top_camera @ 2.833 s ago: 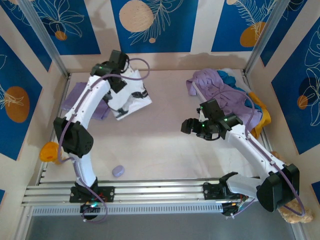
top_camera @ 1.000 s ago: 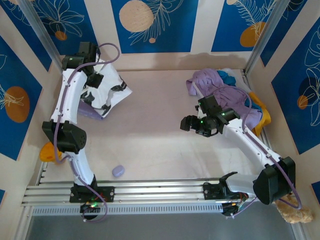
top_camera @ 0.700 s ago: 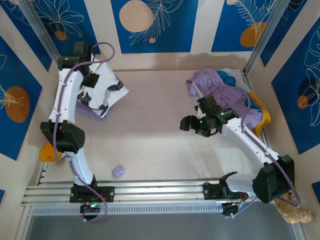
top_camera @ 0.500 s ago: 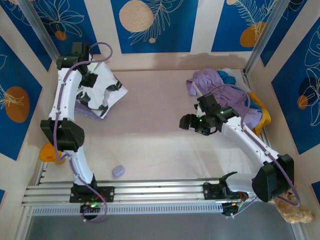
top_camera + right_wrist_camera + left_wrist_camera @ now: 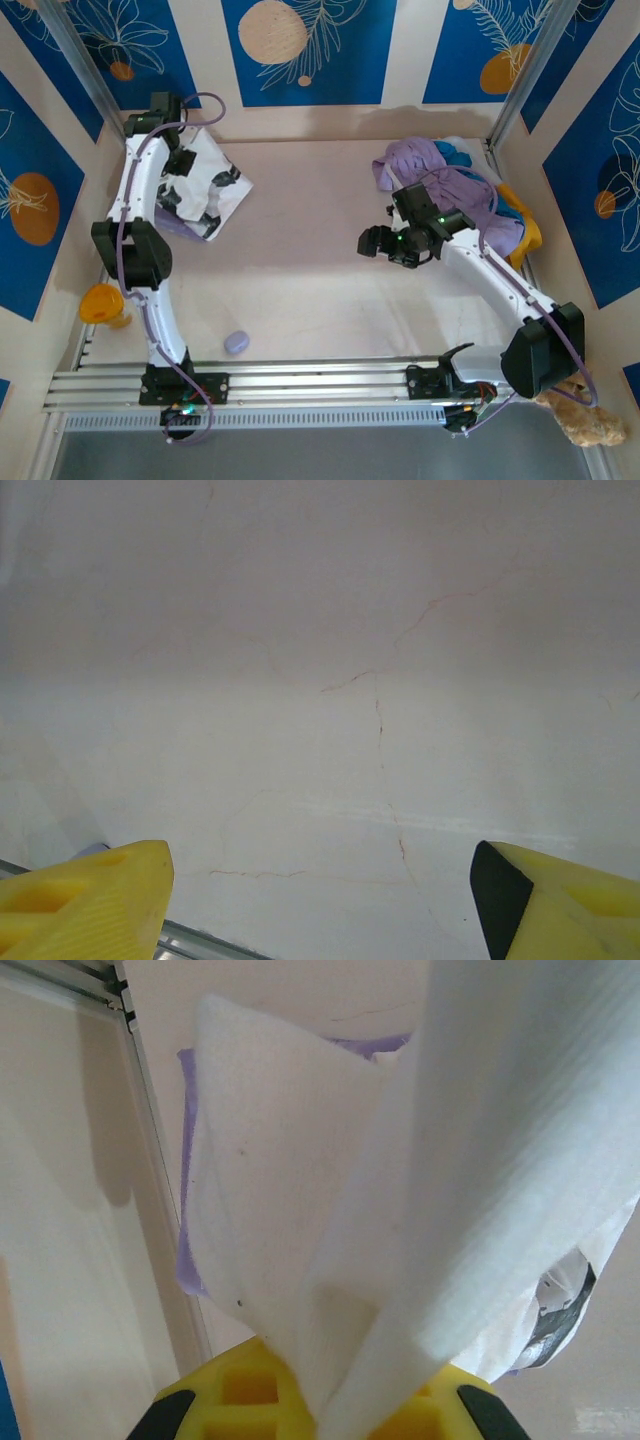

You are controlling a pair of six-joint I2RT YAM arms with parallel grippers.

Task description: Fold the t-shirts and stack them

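Top view: the left gripper (image 5: 178, 152) is clamped on the white shirt (image 5: 208, 190) at the far-left corner, with the shirt's lower edge over 1 lavender shirt (image 5: 172, 224). The right gripper (image 5: 383, 243), fingers wide and holding nothing, hangs above the table (image 5: 300, 280), near the shirt pile (image 5: 450, 185) at far right.

Left wrist: white cloth is pinched between 2 yellow fingers (image 5: 235, 1392).

Right wrist: jaws stand wide over bare table.

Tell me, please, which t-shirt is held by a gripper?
The white shirt with black patches, at far left: the left gripper is shut on it. One lavender shirt lies under it; the other shirts lie heaped at far right, apart from the open right gripper.
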